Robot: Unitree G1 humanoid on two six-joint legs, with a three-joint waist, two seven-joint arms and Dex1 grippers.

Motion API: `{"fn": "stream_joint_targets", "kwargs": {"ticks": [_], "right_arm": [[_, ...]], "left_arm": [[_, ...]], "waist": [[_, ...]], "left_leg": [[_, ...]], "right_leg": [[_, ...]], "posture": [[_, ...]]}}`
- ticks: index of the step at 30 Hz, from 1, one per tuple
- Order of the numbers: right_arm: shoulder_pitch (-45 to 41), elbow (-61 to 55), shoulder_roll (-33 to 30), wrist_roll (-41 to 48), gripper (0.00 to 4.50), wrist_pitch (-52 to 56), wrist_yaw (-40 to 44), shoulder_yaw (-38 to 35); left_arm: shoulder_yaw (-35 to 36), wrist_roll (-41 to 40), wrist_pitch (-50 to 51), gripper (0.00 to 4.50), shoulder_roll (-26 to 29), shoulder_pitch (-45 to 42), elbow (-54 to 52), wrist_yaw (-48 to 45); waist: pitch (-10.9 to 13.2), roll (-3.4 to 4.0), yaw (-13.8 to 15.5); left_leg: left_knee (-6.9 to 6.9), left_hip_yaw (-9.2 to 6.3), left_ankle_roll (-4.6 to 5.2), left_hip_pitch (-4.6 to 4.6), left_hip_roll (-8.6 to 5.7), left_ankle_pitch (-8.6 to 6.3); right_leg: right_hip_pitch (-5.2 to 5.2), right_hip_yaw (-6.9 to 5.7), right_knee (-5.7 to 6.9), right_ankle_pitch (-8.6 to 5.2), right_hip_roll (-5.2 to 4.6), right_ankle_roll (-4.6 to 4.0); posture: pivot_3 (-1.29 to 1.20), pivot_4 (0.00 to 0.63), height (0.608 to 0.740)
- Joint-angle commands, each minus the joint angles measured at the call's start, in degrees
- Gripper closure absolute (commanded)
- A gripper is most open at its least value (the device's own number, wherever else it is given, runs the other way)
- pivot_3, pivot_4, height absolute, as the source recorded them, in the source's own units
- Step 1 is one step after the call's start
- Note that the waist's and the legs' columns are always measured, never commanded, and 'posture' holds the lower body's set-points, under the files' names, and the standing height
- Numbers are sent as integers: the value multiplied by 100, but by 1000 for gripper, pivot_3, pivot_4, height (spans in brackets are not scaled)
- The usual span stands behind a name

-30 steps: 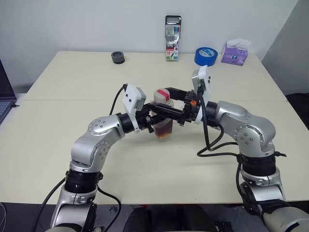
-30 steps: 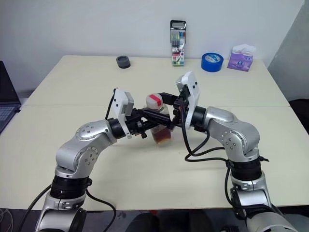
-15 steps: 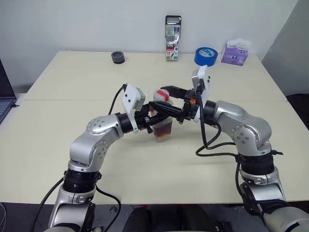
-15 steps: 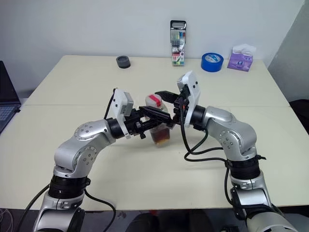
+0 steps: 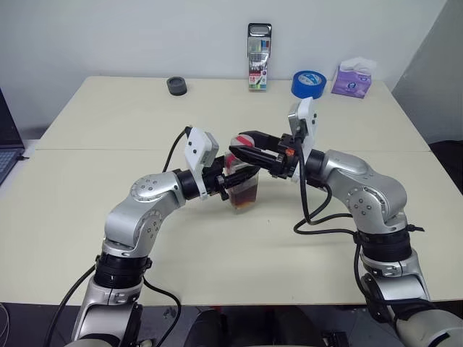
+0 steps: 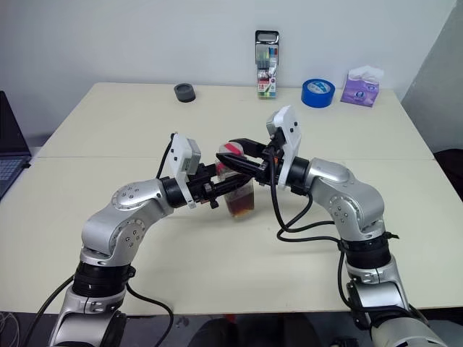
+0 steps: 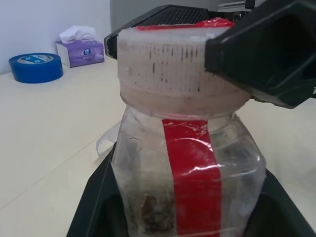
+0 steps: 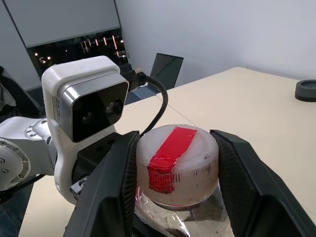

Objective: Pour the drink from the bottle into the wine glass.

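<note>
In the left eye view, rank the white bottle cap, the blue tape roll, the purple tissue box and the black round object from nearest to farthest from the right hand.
1. White ridged bottle cap with red tape: between the right hand's fingers.
2. Blue tape roll: far edge of the table, on the right.
3. Black round object, far left, and purple tissue box, far right: too close to call.

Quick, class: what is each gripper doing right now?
Left gripper: shut on the bottle.
Right gripper: fingers flank the bottle's cap, gripping it.

Cream table (image 5: 108, 181) w/ a seam across the middle, against a plain white wall (image 5: 145, 36). Grey panel (image 5: 441, 72) at far right. Laptop edge (image 5: 6, 144) at far left. Even indoor light.
</note>
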Motion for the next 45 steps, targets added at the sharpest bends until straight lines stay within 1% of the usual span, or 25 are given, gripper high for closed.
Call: {"fn": "stream_joint_targets", "kwargs": {"ticks": [1,3,5,8,11,14,16,17,20,21,22,25,27,30,32,35,38,45], "right_arm": [[-256,43,-160,123,2568,-146,539,-1],[-662,329,-427,379,2568,-79,1540,121],[-954,609,-622,440,2568,-136,2298,277],[-1769,1642,-729,174,2568,-449,3714,718],[-2338,2631,-574,-199,2568,-880,4275,880],[-2609,3271,-534,-499,2568,-1272,4608,890],[-2610,3318,-732,-521,1852,-1173,4639,746],[-2542,3199,-868,-490,1581,-1040,4607,663],[-2178,2597,-1249,-369,539,-663,4387,467],[-1990,2284,-1377,-289,232,-492,4252,384],[-1693,1773,-1499,-102,39,-170,3953,202],[-969,440,-1618,356,39,576,3030,-268],[-634,-210,-1504,439,39,752,2400,-427],[-214,-1067,-981,591,39,1065,1092,-701],[-76,-1460,-655,741,39,1278,462,-803],[-17,-1757,-370,918,39,1426,-69,-813],[0,-1810,-246,938,39,1404,-437,-783],[90,-1770,-272,771,39,1177,-677,-564]], "left_arm": [[-1,-166,-92,2717,105,6,-453,-214],[65,-469,63,2717,220,38,-713,-424],[87,-653,152,2717,343,65,-904,-577],[108,-1012,332,2717,620,41,-1272,-874],[162,-1224,442,2717,708,-71,-1355,-923],[176,-1241,466,2717,719,-144,-1322,-914],[172,-1136,397,2717,687,-149,-1227,-883],[159,-1070,347,2717,661,-140,-1180,-855],[123,-935,235,2717,570,-113,-1080,-750],[108,-885,189,2717,550,-92,-1055,-723],[92,-822,124,2717,535,-49,-1010,-689],[46,-606,-83,2717,499,43,-904,-589],[46,-564,-147,2717,441,55,-851,-535],[-2,-454,-279,2717,348,-19,-669,-516],[-30,-390,-358,2717,295,-93,-545,-530],[-66,-327,-464,2717,246,-206,-358,-609],[-98,-272,-549,2717,205,-337,-176,-684],[-129,-223,-614,2717,167,-486,1,-775]], "waist": [[0,0,0],[3,3,-6],[3,3,-2],[5,6,-22],[5,7,-23],[5,7,-4],[5,7,14],[6,6,35],[5,6,64],[5,6,66],[5,6,67],[8,10,72],[10,15,19],[10,15,-11],[10,15,-2],[10,15,16],[10,15,17],[10,15,9]], "left_leg": [[0,0,0,0,0,0],[0,1,0,0,-1,0],[1,3,1,0,0,0],[-3,2,2,3,0,0],[-2,-2,3,13,1,0],[0,-3,4,15,1,0],[1,-3,3,12,1,0],[2,-3,3,8,1,0],[28,-17,2,-29,0,0],[60,-28,1,-57,1,0],[77,-31,1,-80,0,-1],[81,-30,1,-93,0,-1],[80,-27,1,-90,-1,-1],[78,-24,2,-74,-1,-1],[81,-25,2,-66,-1,-1],[90,-26,8,-64,-4,3],[93,-27,9,-62,-5,4],[91,-26,8,-64,-5,5]], "right_leg": [[0,0,0,0,0,0],[0,0,0,0,0,0],[0,1,-1,0,0,0],[2,0,-3,0,1,0],[11,-3,-2,0,2,0],[14,-4,-3,0,2,0],[14,-4,-6,0,0,0],[14,-6,-9,0,-2,0],[2,-22,-13,0,-7,0],[-11,-33,-10,0,-7,0],[-29,-34,-4,0,-7,0],[-41,-34,-1,2,-10,3],[-46,-27,11,2,-9,2],[-49,-16,46,1,-2,2],[-49,-16,71,1,0,1],[-49,-15,86,2,0,-1],[-47,-16,85,3,0,-3],[-48,-16,82,3,0,-3]], "posture": [[0,150,740],[0,150,740],[0,150,740],[0,150,740],[0,150,740],[0,150,740],[0,150,740],[0,150,740],[0,150,740],[0,150,740],[0,150,740],[0,150,740],[0,150,740],[0,150,740],[0,150,740],[0,150,740],[0,150,740],[0,150,740]]}}
